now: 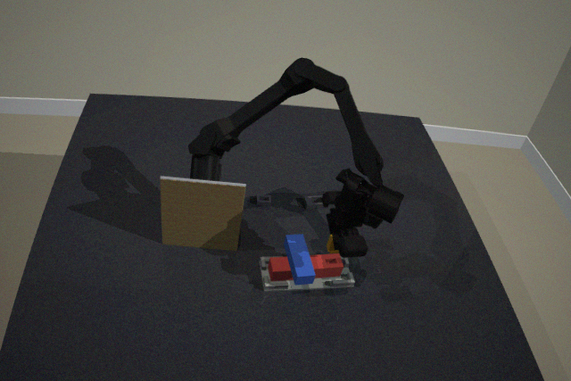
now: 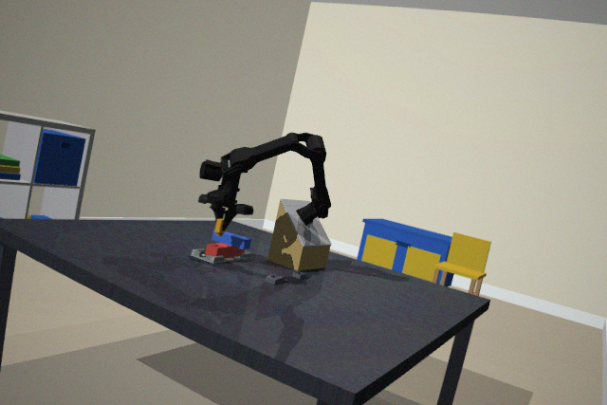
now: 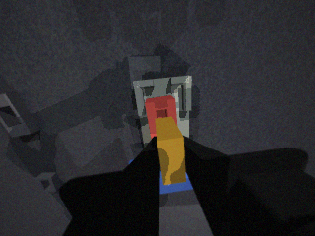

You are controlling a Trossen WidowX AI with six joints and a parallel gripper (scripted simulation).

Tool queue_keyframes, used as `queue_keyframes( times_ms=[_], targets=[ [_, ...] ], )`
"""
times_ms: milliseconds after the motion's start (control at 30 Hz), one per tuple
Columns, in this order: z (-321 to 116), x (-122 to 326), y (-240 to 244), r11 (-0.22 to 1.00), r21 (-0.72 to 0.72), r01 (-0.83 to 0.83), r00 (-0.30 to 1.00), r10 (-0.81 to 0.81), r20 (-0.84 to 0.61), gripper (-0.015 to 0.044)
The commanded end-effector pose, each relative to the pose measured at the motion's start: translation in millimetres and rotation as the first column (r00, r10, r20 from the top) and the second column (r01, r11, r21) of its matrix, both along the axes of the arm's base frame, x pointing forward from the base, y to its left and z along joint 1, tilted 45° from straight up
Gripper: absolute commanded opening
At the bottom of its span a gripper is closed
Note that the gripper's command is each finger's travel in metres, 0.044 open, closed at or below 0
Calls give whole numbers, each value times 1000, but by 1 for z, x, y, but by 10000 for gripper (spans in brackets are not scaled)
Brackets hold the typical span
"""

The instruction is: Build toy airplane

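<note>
Claw (image 1: 333, 239) (image 2: 220, 222) (image 3: 165, 139) grips yellow fin (image 1: 330, 244) (image 2: 219, 227) (image 3: 170, 152), seemingly just above red fuselage's (image 1: 328, 267) (image 2: 221, 249) (image 3: 152, 115) edge.

From my remote station, I view a matte black arm (image 1: 262, 102) (image 2: 271, 148) with angular links and rounded joint housings. The wrist carries a black cylindrical housing (image 1: 385, 203) (image 2: 211, 170); the gripper (image 1: 333, 247) (image 2: 220, 228) (image 3: 165, 139) is likewise black.

Blue wing (image 1: 300, 260) (image 2: 232, 239) (image 3: 176, 189) — red fuselage (image 1: 328, 266) (image 2: 223, 249) (image 3: 161, 104)
</note>
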State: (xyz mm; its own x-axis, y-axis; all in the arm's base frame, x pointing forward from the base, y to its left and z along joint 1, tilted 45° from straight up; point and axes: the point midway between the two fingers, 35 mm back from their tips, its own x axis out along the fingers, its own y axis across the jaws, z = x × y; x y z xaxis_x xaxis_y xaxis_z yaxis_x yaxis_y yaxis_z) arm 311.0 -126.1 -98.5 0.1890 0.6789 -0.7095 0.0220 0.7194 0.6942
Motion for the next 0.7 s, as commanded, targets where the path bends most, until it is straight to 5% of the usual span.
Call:
queue_keyframes(
  times_ms=[0,667],
  targets=[
    [0,1,-1,1000,-5,-5,1000,5,6,67],
    [-13,5,9,1000,-5,-5,1000,5,6,67]
  ],
)
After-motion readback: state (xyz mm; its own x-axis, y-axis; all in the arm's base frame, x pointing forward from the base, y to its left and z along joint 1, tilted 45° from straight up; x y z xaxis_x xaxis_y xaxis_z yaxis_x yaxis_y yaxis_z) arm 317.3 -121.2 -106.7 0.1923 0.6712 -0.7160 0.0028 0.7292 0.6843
